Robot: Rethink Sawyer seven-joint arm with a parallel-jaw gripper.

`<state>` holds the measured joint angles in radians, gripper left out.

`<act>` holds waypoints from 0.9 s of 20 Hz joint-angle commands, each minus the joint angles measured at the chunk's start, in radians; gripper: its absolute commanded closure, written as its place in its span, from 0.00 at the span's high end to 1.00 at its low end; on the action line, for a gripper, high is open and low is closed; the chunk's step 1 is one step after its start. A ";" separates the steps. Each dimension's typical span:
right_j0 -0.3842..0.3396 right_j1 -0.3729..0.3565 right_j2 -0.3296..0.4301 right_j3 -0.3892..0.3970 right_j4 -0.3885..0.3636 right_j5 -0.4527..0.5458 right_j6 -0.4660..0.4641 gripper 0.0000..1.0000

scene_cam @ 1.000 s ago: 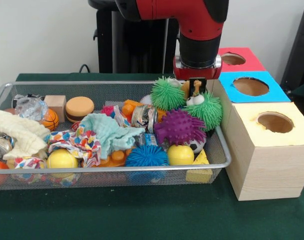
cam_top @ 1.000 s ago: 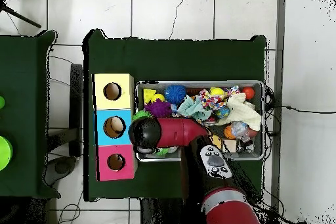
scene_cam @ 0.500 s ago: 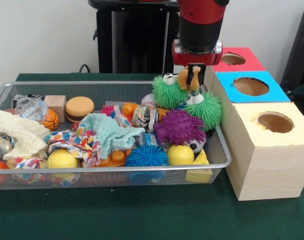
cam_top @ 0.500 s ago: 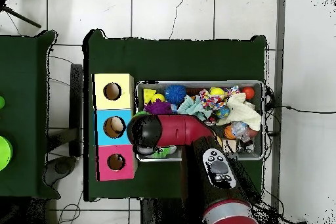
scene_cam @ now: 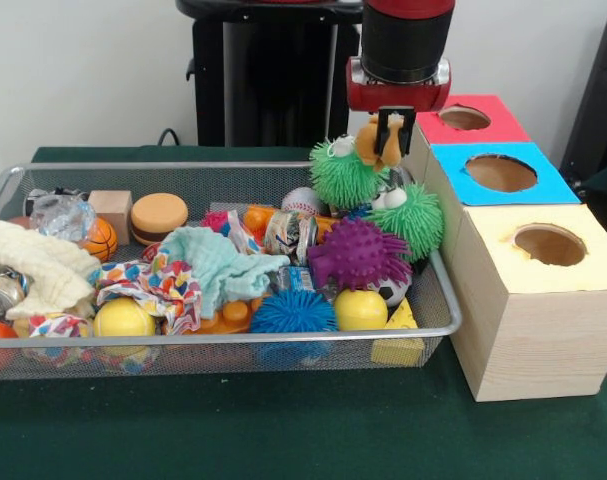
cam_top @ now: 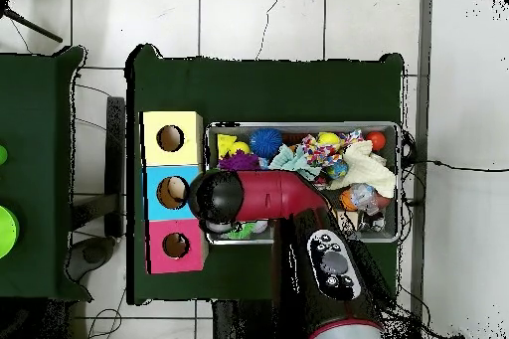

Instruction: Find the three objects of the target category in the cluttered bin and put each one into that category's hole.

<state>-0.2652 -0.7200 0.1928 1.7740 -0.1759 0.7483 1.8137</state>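
Start at the tabletop's near edge, where the yellow-surround box (scene_cam: 543, 305) stands by the near right corner, and the wire-mesh bin (scene_cam: 283, 338) stretches off to its left, still crowded: yellow balls, a blue spiky ball (scene_cam: 293, 312), a purple spiky ball (scene_cam: 358, 253) and a second green spiky ball (scene_cam: 415, 220) all lie where they lay a second ago. Behind the yellow box you see the blue-surround hole (scene_cam: 500, 172), and farthest back, by the far right corner, the red-surround hole (scene_cam: 465, 118), empty as far as it shows. What has changed is at the bin's far right end: the pincer (scene_cam: 393, 140) is clenched on the orange part of a green spiky toy (scene_cam: 345, 172) and has risen, so the toy that sat among the clutter a second ago is now a little higher, not yet clear of the bin. You can judge the pick as made; the carry rightward and back to the red hole remains.
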 commanded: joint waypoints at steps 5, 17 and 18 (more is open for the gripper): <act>0.011 0.032 0.082 -0.047 0.035 0.018 0.041 0.00; 0.002 0.087 0.106 -0.063 0.030 -0.044 0.032 0.00; 0.012 0.080 0.101 -0.056 0.035 -0.043 0.051 0.00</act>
<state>-0.2603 -0.6678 0.2066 1.7616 -0.1753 0.7484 1.8137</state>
